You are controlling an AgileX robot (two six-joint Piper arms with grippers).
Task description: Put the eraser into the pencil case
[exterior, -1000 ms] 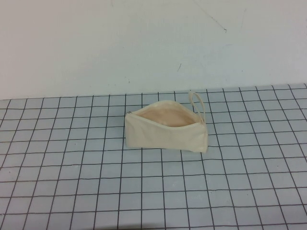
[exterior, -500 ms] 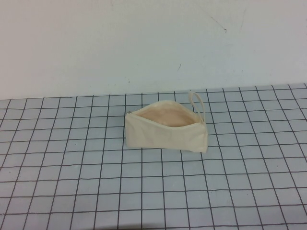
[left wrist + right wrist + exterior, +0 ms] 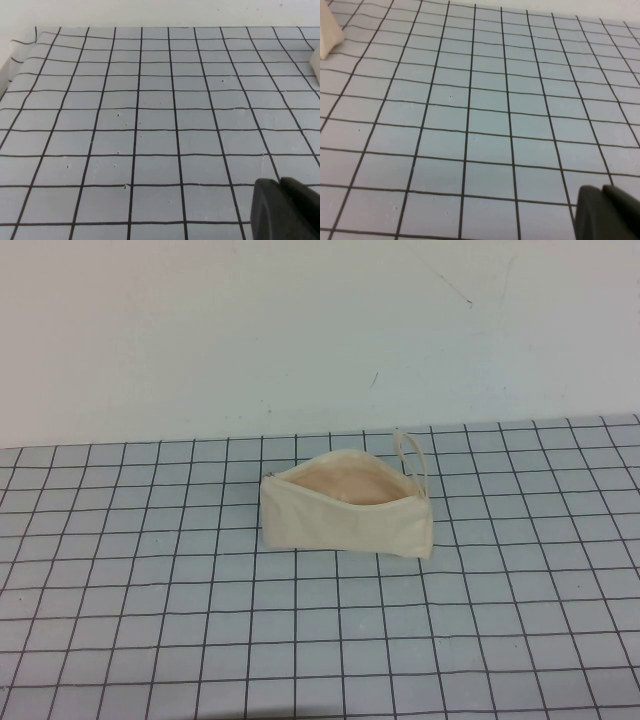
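Note:
The cream-white pencil case (image 3: 345, 515) stands on the grid mat in the middle of the high view, its mouth open and showing the peach lining, with its loop strap (image 3: 408, 452) at the right end. An edge of it shows in the left wrist view (image 3: 315, 61) and a corner in the right wrist view (image 3: 328, 30). The eraser is not visible in any view. Neither arm shows in the high view. My left gripper (image 3: 281, 186) is shut and empty above the bare mat. My right gripper (image 3: 602, 192) is also shut and empty above the bare mat.
The grey mat with black grid lines (image 3: 200, 640) covers the table. A plain white wall (image 3: 300, 330) rises behind it. The mat's far left edge shows in the left wrist view (image 3: 20, 45).

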